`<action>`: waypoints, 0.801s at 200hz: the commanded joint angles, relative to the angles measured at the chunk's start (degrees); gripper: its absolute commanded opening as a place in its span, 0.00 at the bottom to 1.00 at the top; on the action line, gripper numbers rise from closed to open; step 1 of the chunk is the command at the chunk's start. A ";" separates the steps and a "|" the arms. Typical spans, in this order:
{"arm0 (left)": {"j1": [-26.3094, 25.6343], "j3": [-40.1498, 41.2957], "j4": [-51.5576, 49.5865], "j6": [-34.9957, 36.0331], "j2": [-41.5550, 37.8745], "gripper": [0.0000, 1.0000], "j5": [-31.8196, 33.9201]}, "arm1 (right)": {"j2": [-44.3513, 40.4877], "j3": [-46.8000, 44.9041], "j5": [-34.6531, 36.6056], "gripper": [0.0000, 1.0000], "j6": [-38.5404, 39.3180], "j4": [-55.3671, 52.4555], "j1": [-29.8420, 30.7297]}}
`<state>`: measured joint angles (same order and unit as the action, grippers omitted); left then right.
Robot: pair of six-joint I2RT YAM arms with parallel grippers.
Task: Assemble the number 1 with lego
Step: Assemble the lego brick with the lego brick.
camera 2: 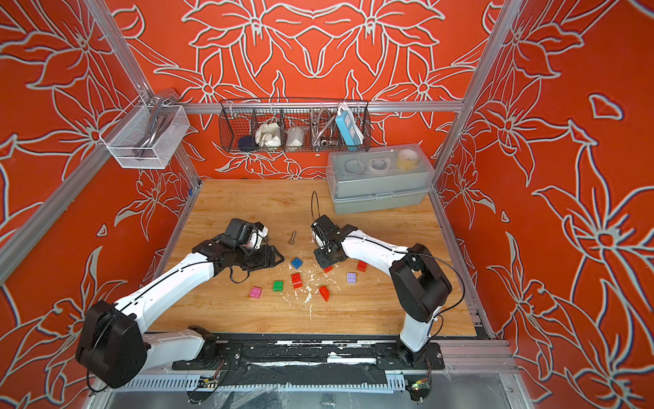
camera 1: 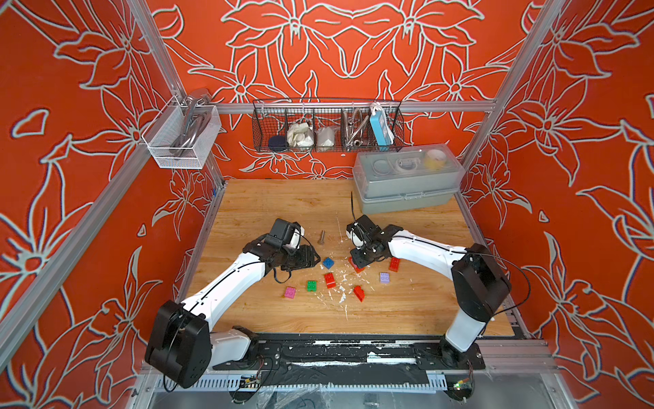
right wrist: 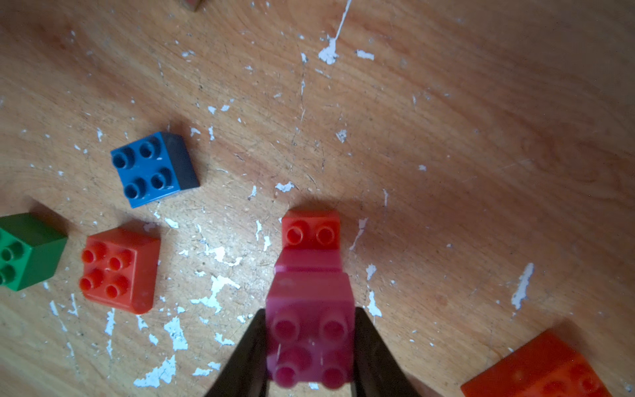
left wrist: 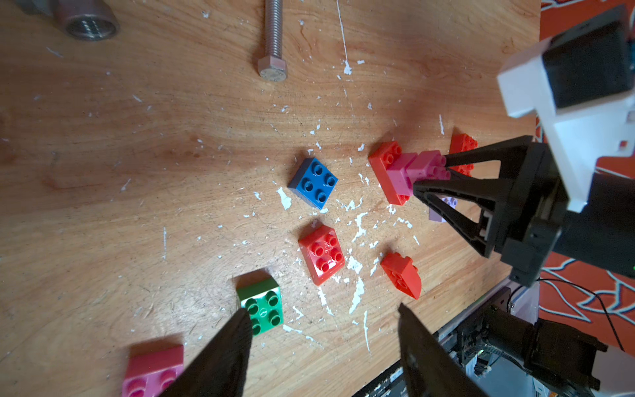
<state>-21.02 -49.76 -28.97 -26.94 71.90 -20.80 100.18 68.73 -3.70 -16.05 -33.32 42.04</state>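
Pink-on-red from the right wrist: clamps top pink studded plastic brick [right wrist: 309, 343] in right gripper [right wrist: 311, 314], stacked on long red studded brick [right wrist: 311, 232]. From the left wrist, shows left gripper [left wrist: 323, 309] spread, empty. Risks toppling stack if withdrawn askew.

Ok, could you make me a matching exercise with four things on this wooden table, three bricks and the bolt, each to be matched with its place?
Things:
1. blue square plastic brick
2. green square plastic brick
3. topmost pink plastic brick
4. grey metal bolt

Places:
A. clamped between the right fingers
B. farthest back, apart from every brick
C. beside a loose pink brick
D. lying free between the left fingers and the right ones

Pairs: 1-D, 2-C, 3-A, 4-B
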 commanded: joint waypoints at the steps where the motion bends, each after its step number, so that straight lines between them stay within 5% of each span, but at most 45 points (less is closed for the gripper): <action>1: -0.16 -0.78 0.58 0.31 -1.40 0.66 -0.66 | 2.92 -2.58 -2.27 0.27 -1.24 -3.93 -0.03; 45: -0.14 -0.65 0.58 0.31 -1.74 0.66 -0.83 | 3.94 -2.81 -3.77 0.27 -0.76 -3.77 0.02; 96: -0.08 -0.57 0.58 0.24 -2.28 0.66 -0.65 | 4.87 -1.44 4.01 0.24 -0.86 -7.78 0.05; 160: -0.08 -0.18 0.76 0.16 -2.06 0.66 -0.84 | 7.82 -0.31 2.14 0.22 -1.61 -8.40 0.89</action>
<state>-21.02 -49.76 -28.80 -26.96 70.65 -20.91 102.63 71.09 -2.66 -16.82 -35.70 42.48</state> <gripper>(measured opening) 0.662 0.372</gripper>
